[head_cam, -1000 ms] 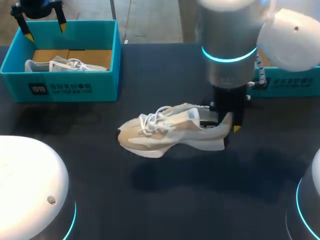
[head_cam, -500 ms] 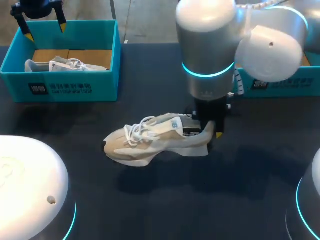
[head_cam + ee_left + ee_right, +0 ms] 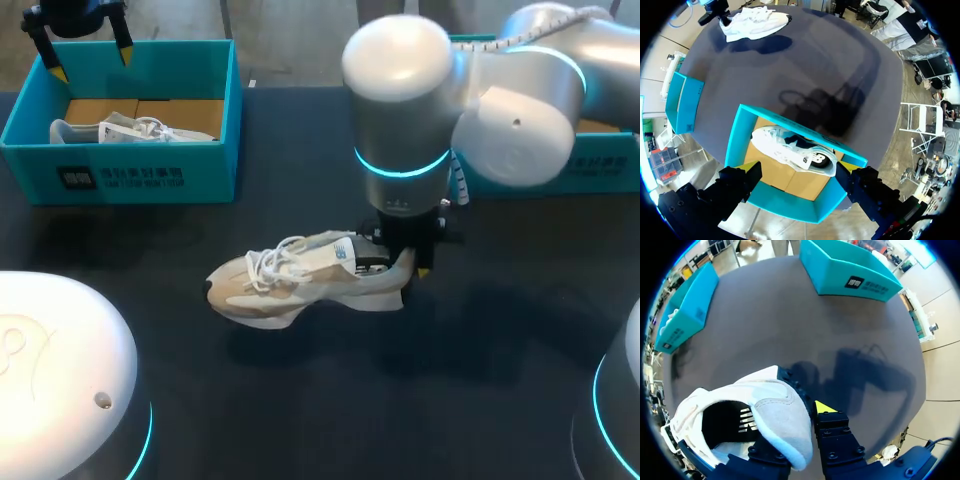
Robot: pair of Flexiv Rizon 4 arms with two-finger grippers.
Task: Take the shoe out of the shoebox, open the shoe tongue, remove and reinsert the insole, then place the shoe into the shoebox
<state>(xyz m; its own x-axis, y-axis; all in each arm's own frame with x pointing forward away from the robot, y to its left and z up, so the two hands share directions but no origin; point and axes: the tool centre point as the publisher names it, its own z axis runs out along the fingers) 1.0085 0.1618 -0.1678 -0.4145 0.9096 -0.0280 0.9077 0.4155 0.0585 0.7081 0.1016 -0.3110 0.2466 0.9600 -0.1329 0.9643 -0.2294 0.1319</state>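
Carried leftward since a second ago, the beige-and-white suede sneaker (image 3: 300,280) is over the dark bench's (image 3: 300,400) middle, toe pointing left, its heel collar pinched in the right hand (image 3: 405,268), one finger inside.

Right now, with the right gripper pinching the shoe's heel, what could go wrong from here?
1. The right gripper is shut only on the heel rim of the shoe; the long toe end is unsupported, so it may swing or slip free.
2. The shoe hides part of the right gripper's fingers in the head view, so the grip is hard to check there.
3. The left shoebox already holds another shoe; the left gripper, open above it, could snag it.
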